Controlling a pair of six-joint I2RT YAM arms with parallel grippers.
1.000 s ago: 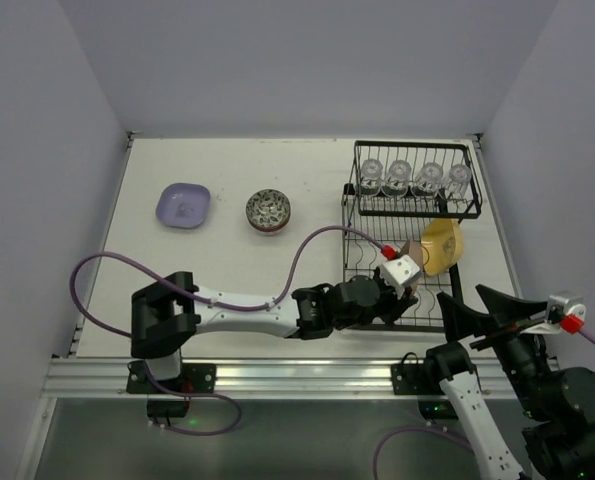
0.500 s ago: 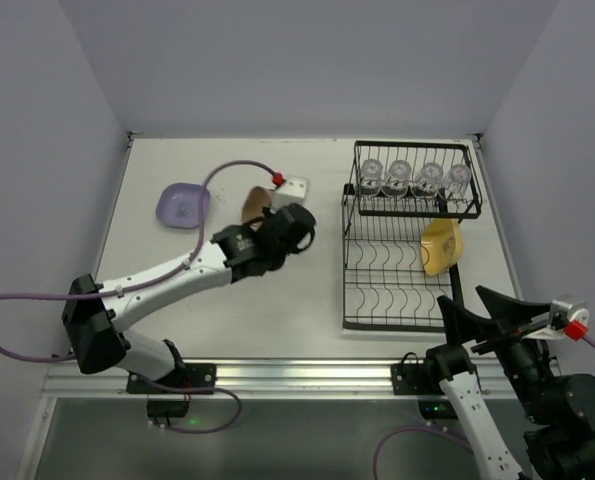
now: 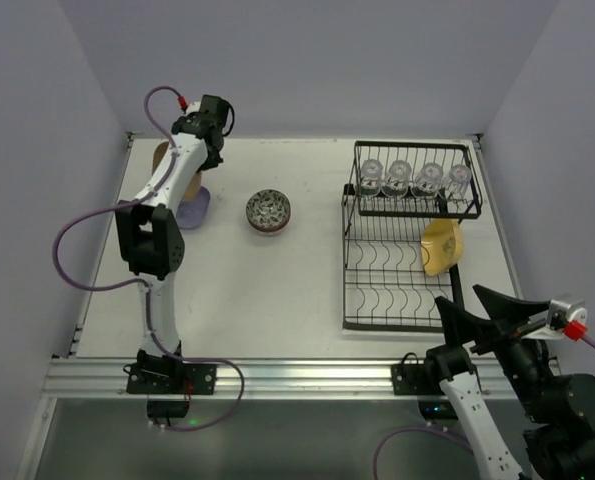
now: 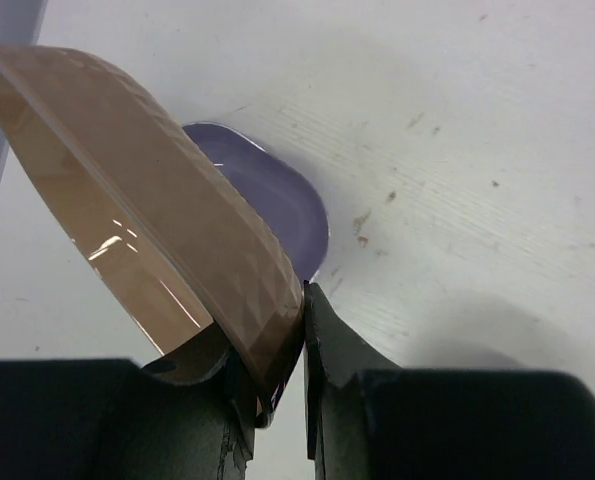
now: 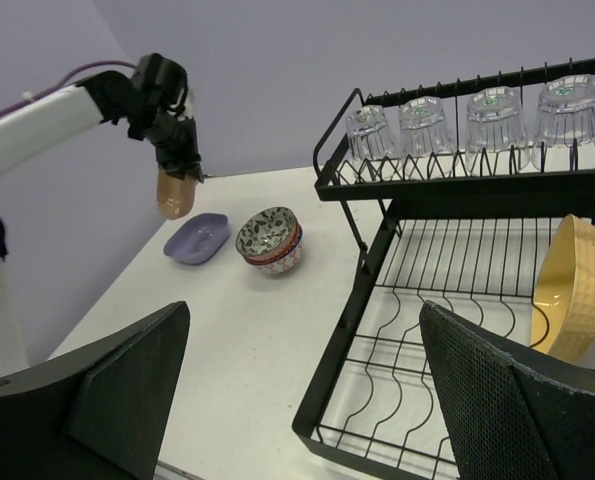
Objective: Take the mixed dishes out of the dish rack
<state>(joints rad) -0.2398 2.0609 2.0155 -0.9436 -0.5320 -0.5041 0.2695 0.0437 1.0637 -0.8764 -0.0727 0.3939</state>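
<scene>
My left gripper (image 4: 304,300) is shut on the rim of a brown plate (image 4: 147,200), held on edge in the air just above a lavender plate (image 4: 277,200) lying on the table. In the top view that gripper (image 3: 184,165) is at the far left with the brown plate (image 3: 162,158) over the lavender plate (image 3: 195,208). The black dish rack (image 3: 344,260) stands at the right, with a yellow plate (image 3: 441,247) in its lower slots and several clear glasses (image 3: 414,178) on the upper shelf. My right gripper (image 5: 307,400) hangs open before the rack's near corner, holding nothing.
Stacked patterned bowls (image 3: 268,210) sit on the table between the lavender plate and the rack. The left arm's purple cable (image 3: 77,250) loops over the table's left edge. Walls close in the table at the back and on both sides.
My left arm has swung from the dish rack across the table to the far left, carrying the brown plate to above the lavender plate. The right arm has stayed still.
</scene>
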